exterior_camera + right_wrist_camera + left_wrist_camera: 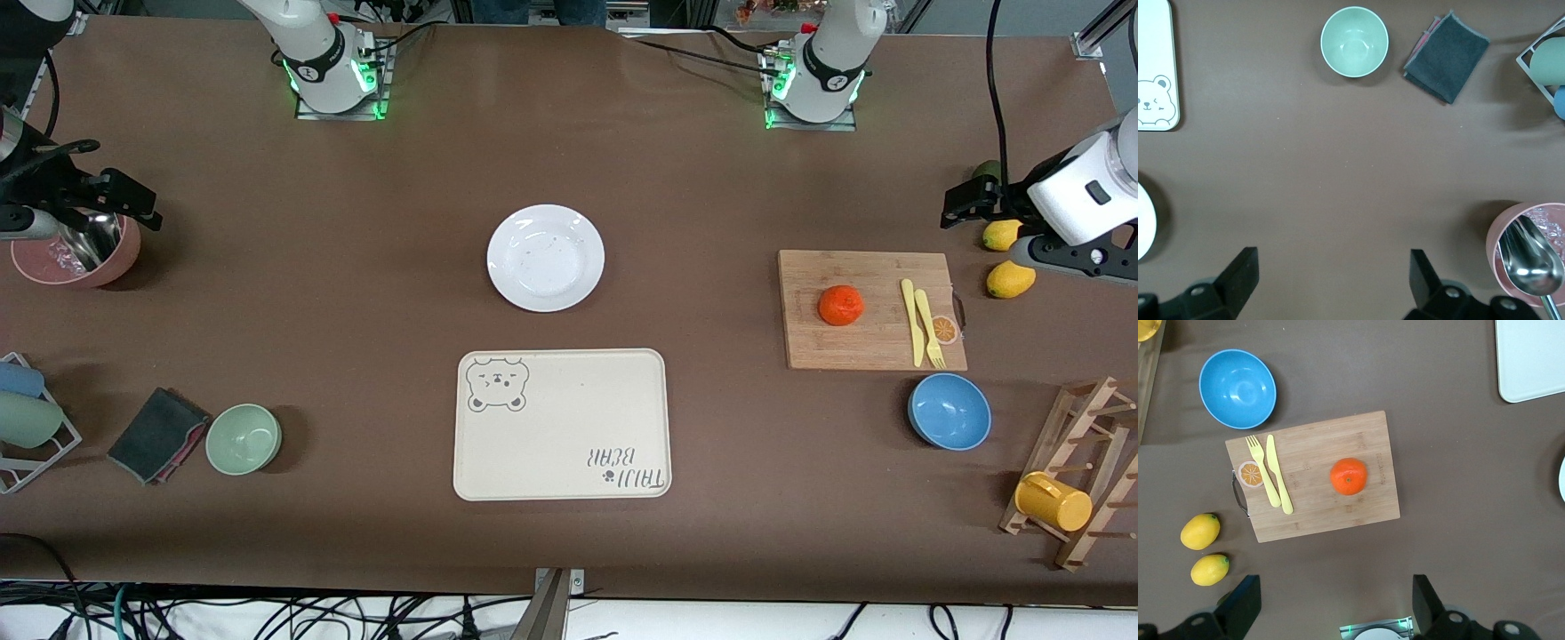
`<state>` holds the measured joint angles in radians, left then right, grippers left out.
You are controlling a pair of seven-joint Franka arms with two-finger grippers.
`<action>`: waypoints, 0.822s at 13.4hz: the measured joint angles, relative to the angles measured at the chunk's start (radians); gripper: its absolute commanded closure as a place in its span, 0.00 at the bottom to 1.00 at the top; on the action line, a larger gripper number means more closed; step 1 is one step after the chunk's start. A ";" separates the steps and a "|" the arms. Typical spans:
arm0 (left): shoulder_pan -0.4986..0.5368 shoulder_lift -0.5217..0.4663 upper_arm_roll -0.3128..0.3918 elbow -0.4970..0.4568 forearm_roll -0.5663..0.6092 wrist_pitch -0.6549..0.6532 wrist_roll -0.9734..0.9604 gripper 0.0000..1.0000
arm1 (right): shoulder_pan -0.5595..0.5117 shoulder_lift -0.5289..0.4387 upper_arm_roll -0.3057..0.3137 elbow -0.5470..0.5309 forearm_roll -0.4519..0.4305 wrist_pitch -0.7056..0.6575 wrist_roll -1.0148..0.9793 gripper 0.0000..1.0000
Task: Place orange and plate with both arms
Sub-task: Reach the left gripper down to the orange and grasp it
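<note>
The orange (840, 305) (1349, 476) lies on a wooden cutting board (871, 311) (1318, 477) toward the left arm's end of the table. The white plate (545, 258) sits mid-table, farther from the front camera than the cream bear tray (562, 424). Slivers of the plate (1563, 480) (1141, 223) show in both wrist views. My left gripper (965, 203) (1335, 581) hangs open and empty over the lemons, apart from the board. Open and empty too, my right gripper (133, 206) (1331, 253) hangs over a pink bowl (76, 253) at the right arm's end.
A yellow fork and knife (920, 322) share the board. Two lemons (1010, 279) lie beside it; a blue bowl (949, 412) sits nearer the camera. A wooden rack with a yellow mug (1053, 502), a green bowl (244, 438), a grey cloth (158, 434) and a cup rack (27, 418) line the ends.
</note>
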<state>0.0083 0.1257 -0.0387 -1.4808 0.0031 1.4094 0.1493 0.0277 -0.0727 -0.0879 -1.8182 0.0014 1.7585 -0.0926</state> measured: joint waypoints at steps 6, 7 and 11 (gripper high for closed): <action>-0.006 0.005 -0.002 -0.005 0.000 -0.040 0.000 0.00 | 0.000 0.000 0.000 0.000 0.000 0.000 0.000 0.00; -0.006 0.006 -0.002 -0.007 0.000 -0.040 0.000 0.00 | 0.000 0.000 0.000 0.000 0.000 0.000 0.000 0.00; -0.008 0.060 -0.002 -0.032 0.000 -0.041 0.003 0.00 | 0.000 0.000 0.000 0.000 0.000 0.000 0.000 0.00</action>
<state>0.0002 0.1854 -0.0406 -1.5127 0.0031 1.3685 0.1528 0.0276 -0.0723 -0.0879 -1.8182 0.0014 1.7582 -0.0926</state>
